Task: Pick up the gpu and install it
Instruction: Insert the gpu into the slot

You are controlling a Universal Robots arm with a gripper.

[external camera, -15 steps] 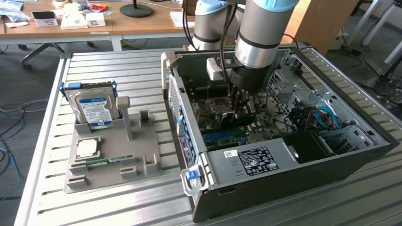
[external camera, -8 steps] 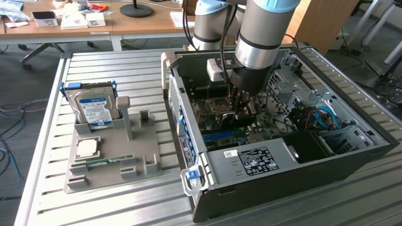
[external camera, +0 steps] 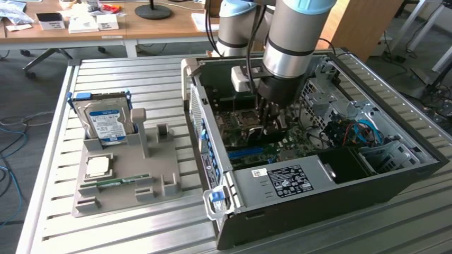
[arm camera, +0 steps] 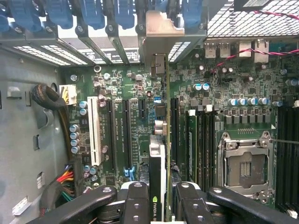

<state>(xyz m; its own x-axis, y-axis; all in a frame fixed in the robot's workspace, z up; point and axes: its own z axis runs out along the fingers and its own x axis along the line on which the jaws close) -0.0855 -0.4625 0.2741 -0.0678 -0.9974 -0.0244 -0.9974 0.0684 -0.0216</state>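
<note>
The gpu [arm camera: 159,154] shows edge-on in the wrist view as a thin green card with a black cooler, standing upright over the motherboard [arm camera: 126,84]. Its silver bracket [arm camera: 161,28] reaches the row of rear slot covers. My gripper [arm camera: 158,205] is shut on the card, with one black finger [arm camera: 138,200] on each side. The card lines up beside the long black slots [arm camera: 127,135]. I cannot tell whether it is pressed into a slot. In the exterior view my gripper [external camera: 272,124] is deep inside the open computer case [external camera: 395,159].
The empty CPU socket [arm camera: 245,168] and the memory slots [arm camera: 201,140] lie close beside the card. Cable bundles [arm camera: 51,100] run along the case wall. On the slatted table, a grey fixture [external camera: 127,180] holds a hard drive [external camera: 106,119], a CPU chip [external camera: 97,166] and a memory stick [external camera: 124,181].
</note>
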